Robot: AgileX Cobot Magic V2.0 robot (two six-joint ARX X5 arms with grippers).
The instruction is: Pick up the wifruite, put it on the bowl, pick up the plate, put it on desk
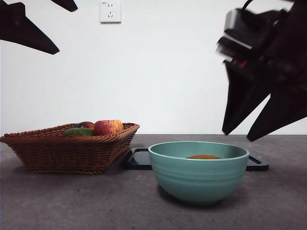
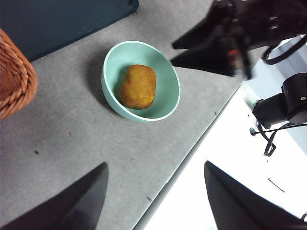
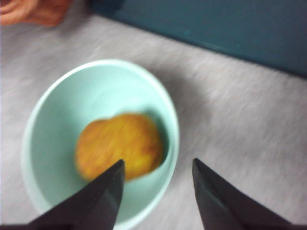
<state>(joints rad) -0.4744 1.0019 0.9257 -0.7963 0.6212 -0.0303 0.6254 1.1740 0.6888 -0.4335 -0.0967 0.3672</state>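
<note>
The brownish-orange wifruite [image 2: 138, 86] lies inside the teal-green bowl [image 1: 199, 178] on the dark grey desk [image 1: 72, 201]. In the front view only its top [image 1: 204, 156] shows above the rim. My right gripper [image 1: 237, 135] hangs open and empty above the bowl's right side. Its wrist view, which is blurred, shows the wifruite [image 3: 117, 146] in the bowl [image 3: 62, 110] just past its jaws [image 3: 157, 162]. My left gripper [image 2: 154, 165] is open and empty, high above the desk. It looks down on the bowl [image 2: 115, 67] and the right gripper [image 2: 171, 53].
A black rectangular tray [image 1: 139, 159] lies flat on the desk right behind the bowl. A brown wicker basket [image 1: 67, 151] stands at the left with a red-yellow apple [image 1: 108, 127] and a green fruit [image 1: 76, 131]. The desk's edge [image 2: 192, 158] runs near the bowl.
</note>
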